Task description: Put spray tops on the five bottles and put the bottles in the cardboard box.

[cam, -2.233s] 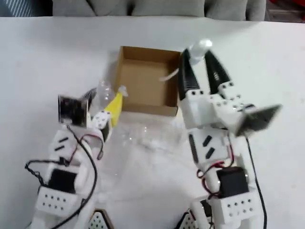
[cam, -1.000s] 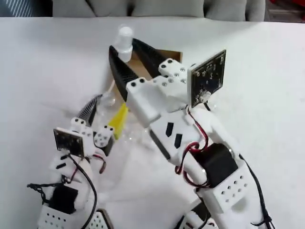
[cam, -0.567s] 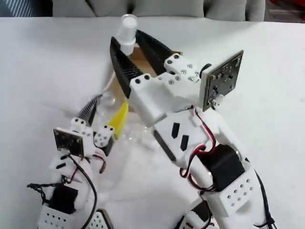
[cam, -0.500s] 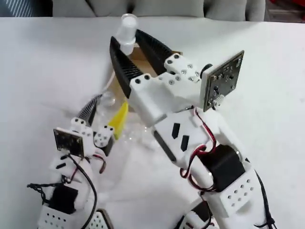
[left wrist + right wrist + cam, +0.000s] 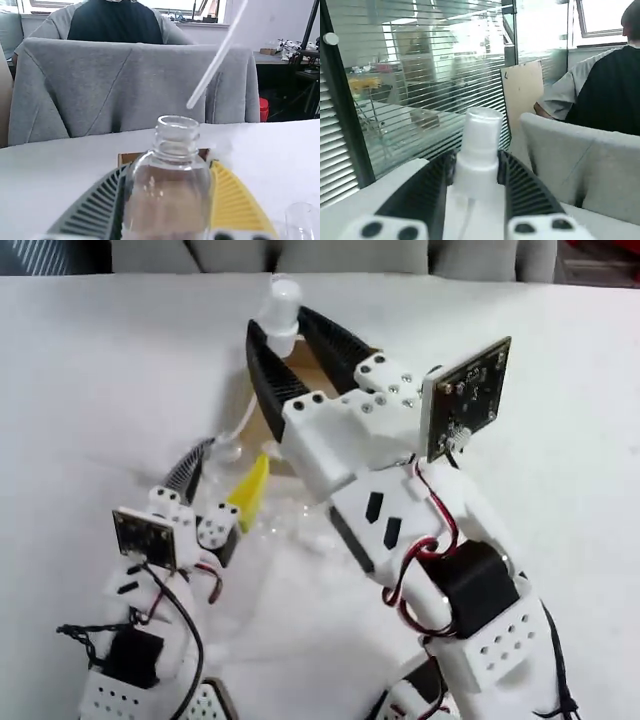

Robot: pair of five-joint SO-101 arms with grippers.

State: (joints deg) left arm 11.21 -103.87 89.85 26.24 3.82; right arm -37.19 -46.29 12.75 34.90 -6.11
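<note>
Bottle (image 5: 167,195) stands upright, clamped by the left gripper (image 5: 170,169) at 8 o'clock of the cardboard box (image 5: 125,158), neck open so the right gripper (image 5: 477,155), pinching the spray top (image 5: 479,145), can thread its tube (image 5: 215,55) in.

cardboard box (image 5: 312,362) mostly hidden under right arm (image 5: 400,530), bottle (image 5: 167,195) base and spray top tube (image 5: 216,55) upper end cropped by edge

right arm (image 5: 400,510) over cardboard box (image 5: 305,368), bare table (image 5: 100,370) either side; spray top (image 5: 215,55) tube above bottle (image 5: 167,190) neck
</note>
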